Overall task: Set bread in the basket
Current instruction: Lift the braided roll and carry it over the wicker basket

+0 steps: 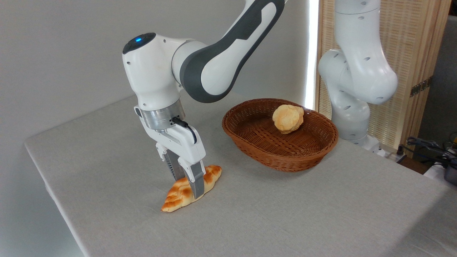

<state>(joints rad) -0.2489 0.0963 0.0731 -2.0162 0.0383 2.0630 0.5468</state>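
The bread [178, 196], a braided golden-orange loaf with pointed ends, lies on the grey table left of centre. My gripper [188, 186] comes down on its middle with one finger on each side. The near finger [196, 182] presses against the loaf's front side, and the far finger is partly hidden behind it. The gripper is closing on the bread, which still touches the table. The basket [285, 157], an oval brown wicker one, stands to the right and further back, well apart from the loaf.
A round pale-yellow bun [287, 118] rests inside the basket against its far side. A second white robot arm's base [351, 103] stands behind the basket at the table's right rear. The table's front-left edge [57, 207] runs well away from the loaf.
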